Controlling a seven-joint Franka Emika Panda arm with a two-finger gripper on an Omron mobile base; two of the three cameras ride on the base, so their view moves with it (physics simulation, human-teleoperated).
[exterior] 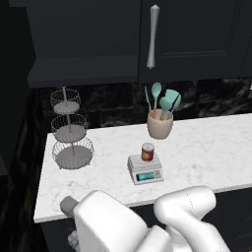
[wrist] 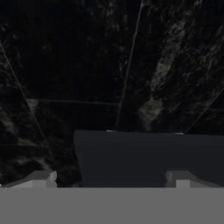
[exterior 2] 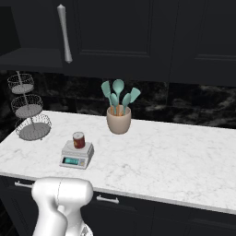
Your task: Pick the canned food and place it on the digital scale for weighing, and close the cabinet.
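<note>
The canned food (exterior: 147, 152) (exterior 2: 79, 139), a dark-red tin with a grey top, stands upright on the digital scale (exterior: 145, 173) (exterior 2: 75, 159), whose teal display faces the counter's front edge. Above the counter hangs the black cabinet (exterior: 197, 34) (exterior 2: 120, 32) with a long silver bar handle (exterior: 153, 37) (exterior 2: 64, 33). Left of that handle its inside and bottom shelf (exterior: 83, 69) (exterior 2: 32, 57) show, so that side stands open. In the hand view my gripper (wrist: 113, 180) is open, nothing between its fingertips (wrist: 43, 179), facing dark marbled tiles and a flat dark grey panel (wrist: 148, 157).
A beige crock of teal utensils (exterior: 160, 123) (exterior 2: 119, 119) stands behind the scale. A three-tier wire basket stand (exterior: 70, 133) (exterior 2: 28, 110) sits at the left end of the white marble counter (exterior: 211, 147) (exterior 2: 175, 156). My folded arm (exterior: 147, 221) (exterior 2: 60, 203) is low, in front of the counter.
</note>
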